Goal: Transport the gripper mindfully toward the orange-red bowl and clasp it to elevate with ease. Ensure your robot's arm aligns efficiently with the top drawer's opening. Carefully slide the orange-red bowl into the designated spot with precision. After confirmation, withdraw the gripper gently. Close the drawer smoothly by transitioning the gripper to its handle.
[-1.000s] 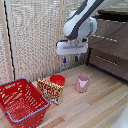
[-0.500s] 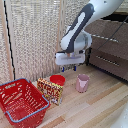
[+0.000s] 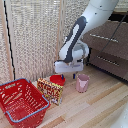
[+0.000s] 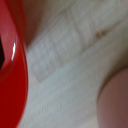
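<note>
A: Bowl sits on the floor, between the snack box and the pink cup. Gripper hangs over the gap between it and the cup. Fingers spread or pinched?

B: Spread. Fingers are dark and small in the ext. view, and the wrist cam shows none, just a red rim, wood planks, and a pale pink blob, prob. the cup.

A: Why that pose?

B: Arm leans down from above, so I'd guess it's lining up for a top grab on the rim.

A: Containers?

B: Basket looks empty. Bowl's inside is only partly visible. Drawers sit on the ext. view's right, well apart from the bowl; top one looks shut, but it's blurry.
</note>
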